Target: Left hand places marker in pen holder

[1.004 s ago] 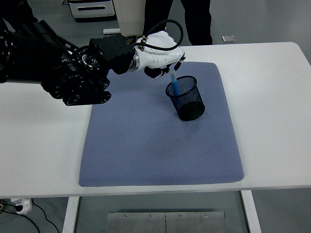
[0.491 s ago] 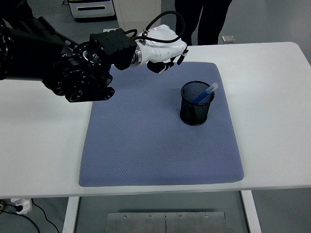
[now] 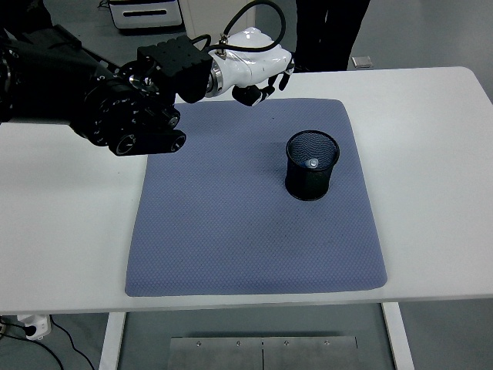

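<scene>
A black mesh pen holder [image 3: 312, 166] stands upright on the right half of the blue-grey mat [image 3: 231, 223]. Inside it I see only the pale end of the marker [image 3: 313, 163], pointing up at me. My left hand [image 3: 262, 77], white with dark fingertips, hovers over the mat's far edge, up and to the left of the holder and well apart from it. Its fingers hang relaxed and hold nothing. My right arm is out of view.
My bulky black left arm [image 3: 115, 100] covers the table's far left. The white table [image 3: 431, 154] runs around the mat on all sides. A person's dark legs [image 3: 323, 31] stand beyond the far edge, beside a small grey object [image 3: 362, 61] on the floor.
The hand let go of the marker into the tilted holder and pulled back up and left. The holder settled upright, and the marker sank from leaning on the rim to lying inside.
</scene>
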You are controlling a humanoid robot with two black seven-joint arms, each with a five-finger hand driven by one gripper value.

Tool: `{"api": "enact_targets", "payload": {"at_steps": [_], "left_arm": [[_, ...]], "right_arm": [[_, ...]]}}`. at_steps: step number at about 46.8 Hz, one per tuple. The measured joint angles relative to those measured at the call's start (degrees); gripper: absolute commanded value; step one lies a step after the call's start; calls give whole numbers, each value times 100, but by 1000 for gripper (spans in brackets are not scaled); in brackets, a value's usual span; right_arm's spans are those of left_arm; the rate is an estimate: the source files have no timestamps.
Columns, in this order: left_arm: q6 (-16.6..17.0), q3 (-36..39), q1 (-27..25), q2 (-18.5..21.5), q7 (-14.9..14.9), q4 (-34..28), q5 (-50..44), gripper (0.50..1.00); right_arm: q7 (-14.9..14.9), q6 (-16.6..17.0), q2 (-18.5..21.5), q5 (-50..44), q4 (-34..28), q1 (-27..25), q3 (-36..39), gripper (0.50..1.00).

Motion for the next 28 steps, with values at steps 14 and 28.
{"api": "enact_targets", "payload": {"at_steps": [14, 28], "left_arm": [[0, 40, -46, 0, -1, -4, -448, 500], [0, 108, -23, 0, -21, 22, -1311, 500]], "right_arm": [[1, 0, 0, 0, 1, 0, 2, 1000], [5, 1, 0, 0, 3, 0, 2, 1000]]}}
